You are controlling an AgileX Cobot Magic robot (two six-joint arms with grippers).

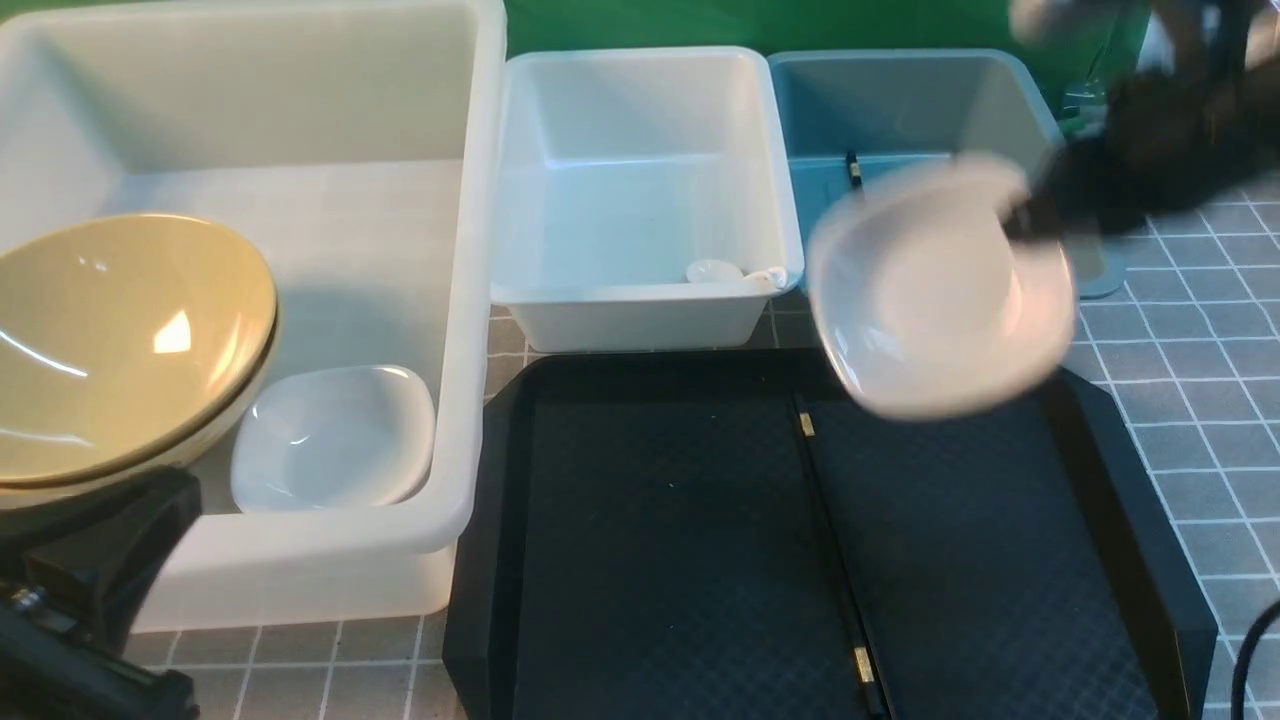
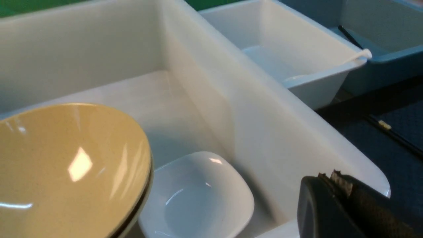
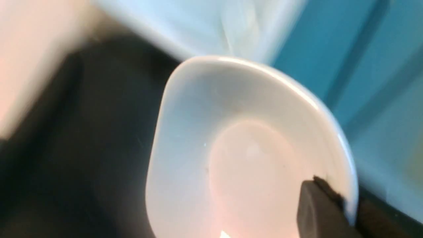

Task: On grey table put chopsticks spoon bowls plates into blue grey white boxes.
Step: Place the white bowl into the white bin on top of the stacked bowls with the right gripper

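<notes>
bowls (image 1: 135,340): mustard-yellow | tray (image 1: 660,560): black, seemingly textured

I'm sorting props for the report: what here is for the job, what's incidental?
For the job: chopstick, spoon, bowls, plates, blue box, white boxes, table, tray.
Incidental: green backdrop, cable.

Bright glare on yellow bowl (image 1: 140,340); raised white dish (image 1: 940,290) motion-blurred.

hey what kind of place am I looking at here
Probably a robot workbench or lab setup: a table with small grey square tiles, a green backdrop, and a dark mechanical arm carrying a glossy white dish.
</notes>
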